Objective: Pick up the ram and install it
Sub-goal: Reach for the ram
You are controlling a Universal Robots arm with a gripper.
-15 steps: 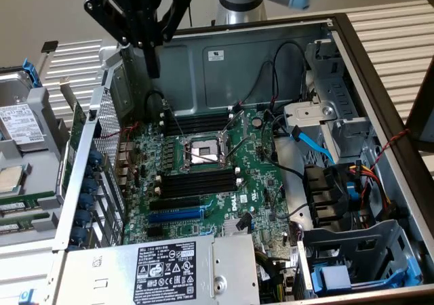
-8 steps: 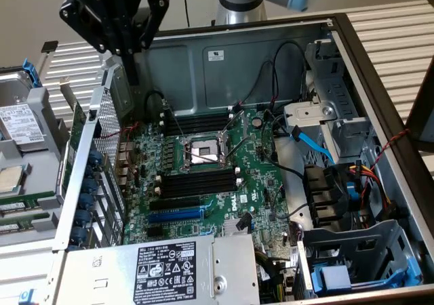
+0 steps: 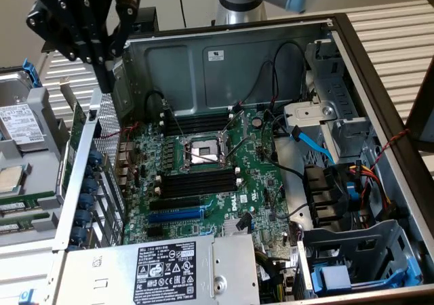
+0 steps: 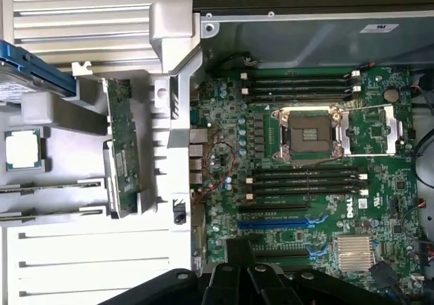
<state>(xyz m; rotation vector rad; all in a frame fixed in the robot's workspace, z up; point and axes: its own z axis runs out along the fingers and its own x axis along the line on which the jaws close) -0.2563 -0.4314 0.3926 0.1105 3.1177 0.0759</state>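
**Green sticks outside the case, fingers shut above a card beside them**

Exterior view: the black gripper (image 3: 105, 78) hangs at the far end of the exterior view's left, above the case wall (image 3: 102, 125). Its fingers are pressed together on nothing. Just below it, outside that wall, an expansion card stands on edge in a grey tray (image 3: 41, 108). I take for the ram the two green sticks (image 3: 27, 200) that lie nearer in the same tray. The memory slots (image 3: 200, 183) are well apart from them, mid-motherboard, on the near and far sides of the CPU socket (image 3: 203, 149).

Wrist view: the gripper (image 4: 239, 254) appears as closed black fingers in front of the motherboard. The ram (image 4: 122, 149) lies at the left, just below the loose processor (image 4: 24, 149). The memory slots (image 4: 305, 179) look empty, with white clips at their ends.

Risks, as I judge them:
- Shut fingers would land on the stick's top edge rather than straddle it.
- The card is so close that a finger could catch its edge.
- The bracketed card by the wall invites a wrong pick.
- A stick gripped askew could jam between the clips instead of seating.
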